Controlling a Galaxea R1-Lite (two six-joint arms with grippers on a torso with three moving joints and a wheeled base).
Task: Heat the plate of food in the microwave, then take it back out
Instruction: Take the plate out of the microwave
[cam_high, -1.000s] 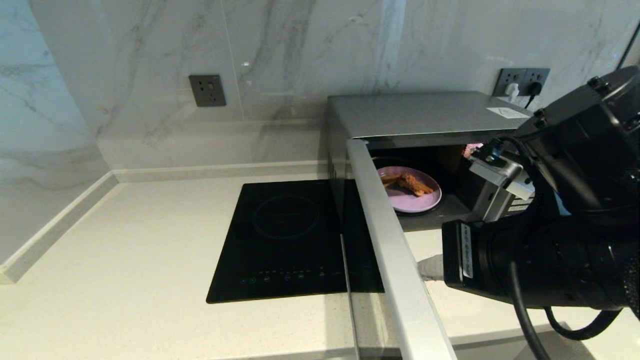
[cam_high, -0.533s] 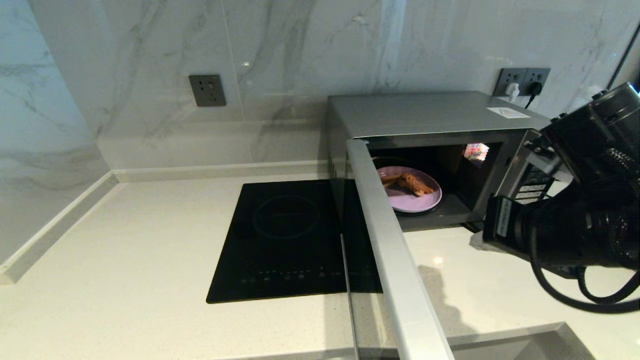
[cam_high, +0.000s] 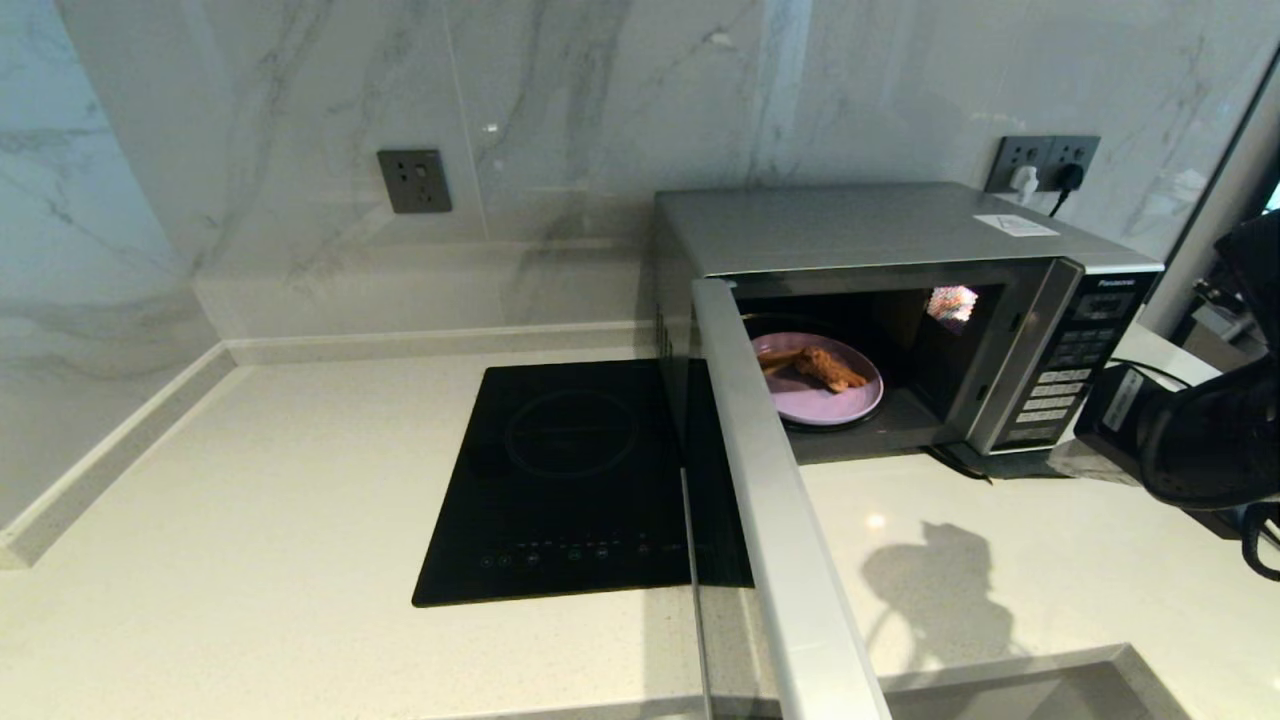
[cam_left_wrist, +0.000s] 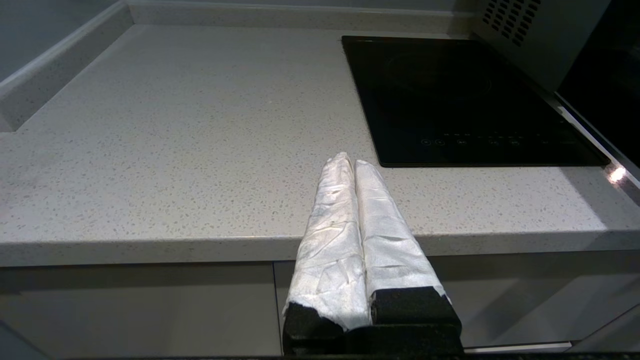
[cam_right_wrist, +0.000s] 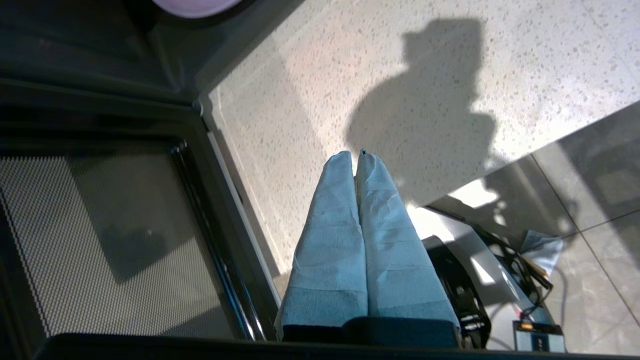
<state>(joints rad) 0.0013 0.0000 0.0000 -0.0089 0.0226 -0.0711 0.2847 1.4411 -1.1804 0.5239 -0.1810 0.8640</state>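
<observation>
A pale speckled stone countertop (cam_high: 250, 500) runs along a wall of grey-veined marble panels, with a dark wall socket (cam_high: 414, 181) set into the panel and a double socket (cam_high: 1046, 164) further along holding a white and a black plug. A flat black induction hob (cam_high: 580, 480) is let into the counter just beside the microwave (cam_high: 860, 235).

The microwave is a boxy silver Panasonic with a black button panel down its front; its door (cam_high: 770, 500) stands swung wide open, edge-on to the head camera and reaching out over the hob's edge. Inside the dark cavity sits the plate of food (cam_high: 822, 388): a round, shallow, pale lilac plate resting flat on the cavity floor, carrying a brown fried chicken piece and a few golden fries toward its rear half, the front half bare.

The right gripper (cam_right_wrist: 356, 159) hangs over the countertop in front of the open microwave, by its button-panel end, its two wrapped fingers pressed together and holding nothing; its shadow falls on the stone. The left gripper (cam_left_wrist: 349, 161) is parked low at the counter's front edge, near the hob, fingers likewise closed and empty.
</observation>
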